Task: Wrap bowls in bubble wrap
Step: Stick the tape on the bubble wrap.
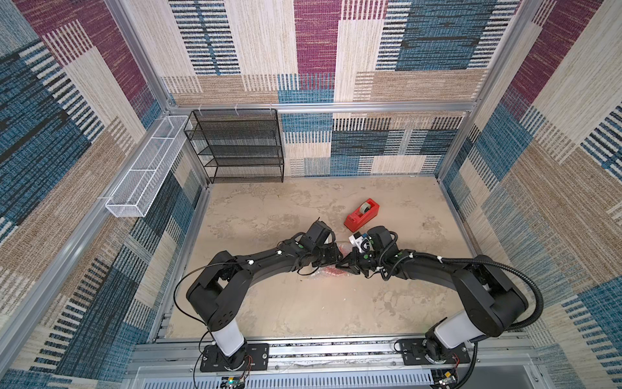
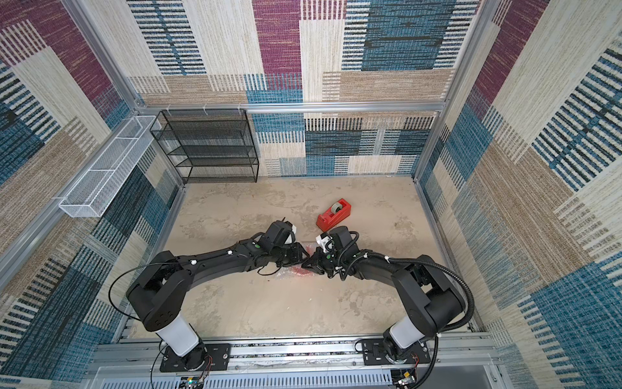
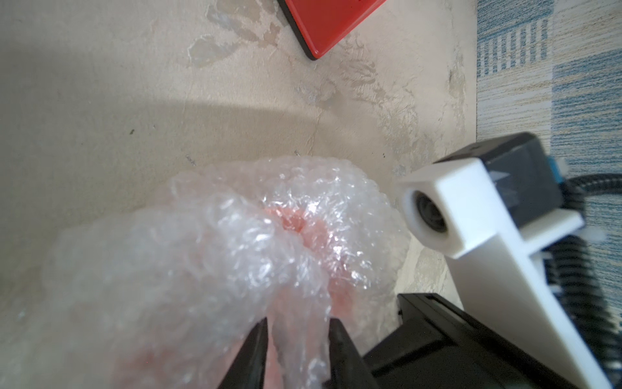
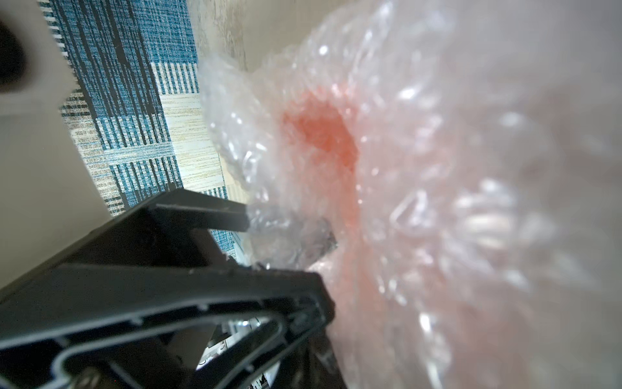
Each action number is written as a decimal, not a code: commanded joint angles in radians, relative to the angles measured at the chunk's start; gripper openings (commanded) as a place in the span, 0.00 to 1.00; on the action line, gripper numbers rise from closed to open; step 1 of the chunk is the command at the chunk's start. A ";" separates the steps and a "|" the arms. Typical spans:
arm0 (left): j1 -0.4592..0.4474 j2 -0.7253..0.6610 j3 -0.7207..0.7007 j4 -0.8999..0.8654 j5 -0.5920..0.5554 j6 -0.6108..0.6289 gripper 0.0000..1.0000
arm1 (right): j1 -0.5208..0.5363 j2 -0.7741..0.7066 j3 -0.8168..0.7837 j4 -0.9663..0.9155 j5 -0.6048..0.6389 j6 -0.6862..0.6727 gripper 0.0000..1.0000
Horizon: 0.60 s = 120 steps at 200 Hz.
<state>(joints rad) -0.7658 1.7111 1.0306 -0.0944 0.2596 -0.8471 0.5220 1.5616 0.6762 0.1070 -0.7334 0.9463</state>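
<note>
The orange bowl [image 3: 296, 222] lies bundled inside the clear bubble wrap [image 3: 202, 252] on the table, showing only as an orange glow [image 4: 323, 134] through the film. Both arms meet over this bundle [image 1: 319, 274] in both top views. My left gripper [image 3: 298, 336] is partly open around a gathered fold of the wrap, which runs between its two black fingers [image 3: 255, 353]. The right wrist view shows that same fold [image 4: 286, 242]. My right gripper [image 1: 345, 264] is shut, tip to tip with the left one and pressed into the wrap. Whether it pinches film is hidden.
A red tape dispenser [image 1: 361, 214] stands just behind the right wrist. A black mesh shelf [image 1: 235, 144] is at the back left, and a white wire basket [image 1: 148, 168] hangs on the left wall. Patterned walls enclose the table.
</note>
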 commanded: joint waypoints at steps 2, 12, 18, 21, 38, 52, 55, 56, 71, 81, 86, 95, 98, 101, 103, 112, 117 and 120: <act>-0.003 0.000 0.002 -0.027 0.042 -0.005 0.35 | -0.004 0.020 0.026 0.100 0.017 0.018 0.00; -0.003 -0.002 0.003 -0.028 0.043 -0.003 0.35 | -0.007 0.027 0.035 0.093 0.021 0.021 0.00; -0.003 -0.004 0.003 -0.029 0.040 -0.004 0.35 | -0.008 0.031 0.041 0.085 0.028 0.019 0.00; -0.003 -0.005 0.003 -0.030 0.040 -0.004 0.35 | -0.008 0.033 0.045 0.081 0.028 0.017 0.00; -0.003 -0.012 0.006 -0.040 0.031 0.002 0.35 | -0.016 0.034 0.056 0.057 0.042 0.015 0.00; -0.002 -0.017 0.007 -0.048 0.026 0.008 0.35 | -0.020 0.043 0.071 0.033 0.045 0.007 0.00; -0.003 -0.018 0.008 -0.050 0.024 0.008 0.35 | -0.022 0.044 0.074 0.030 0.047 0.006 0.00; -0.003 -0.018 0.008 -0.050 0.024 0.008 0.35 | -0.022 0.044 0.074 0.029 0.047 0.006 0.00; -0.003 -0.020 0.013 -0.058 0.023 0.015 0.35 | -0.023 0.056 0.081 0.030 0.040 0.006 0.00; -0.003 -0.020 0.013 -0.059 0.023 0.014 0.35 | -0.025 0.061 0.085 0.027 0.046 0.007 0.00; -0.003 -0.019 0.011 -0.057 0.024 0.013 0.35 | -0.026 0.064 0.087 0.030 0.045 0.006 0.00; -0.003 -0.021 0.011 -0.060 0.024 0.014 0.35 | -0.028 0.071 0.089 0.028 0.044 0.006 0.00; -0.002 -0.021 0.011 -0.061 0.023 0.015 0.35 | -0.028 0.074 0.091 0.026 0.047 0.006 0.00; -0.003 -0.023 0.011 -0.063 0.023 0.015 0.35 | -0.027 0.075 0.093 0.025 0.050 0.007 0.00; -0.003 -0.023 0.011 -0.063 0.021 0.015 0.35 | -0.028 0.076 0.093 0.026 0.051 0.007 0.00; -0.001 -0.030 0.012 -0.068 0.017 0.018 0.35 | -0.029 0.082 0.097 0.025 0.050 0.008 0.00; -0.001 -0.032 0.015 -0.072 0.013 0.020 0.35 | -0.029 0.084 0.097 0.025 0.052 0.009 0.00; -0.001 -0.034 0.016 -0.076 0.010 0.021 0.35 | -0.030 0.085 0.097 0.026 0.053 0.009 0.00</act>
<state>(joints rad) -0.7643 1.6897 1.0378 -0.1116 0.2161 -0.8524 0.4953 1.6367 0.7574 0.0551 -0.7067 0.9527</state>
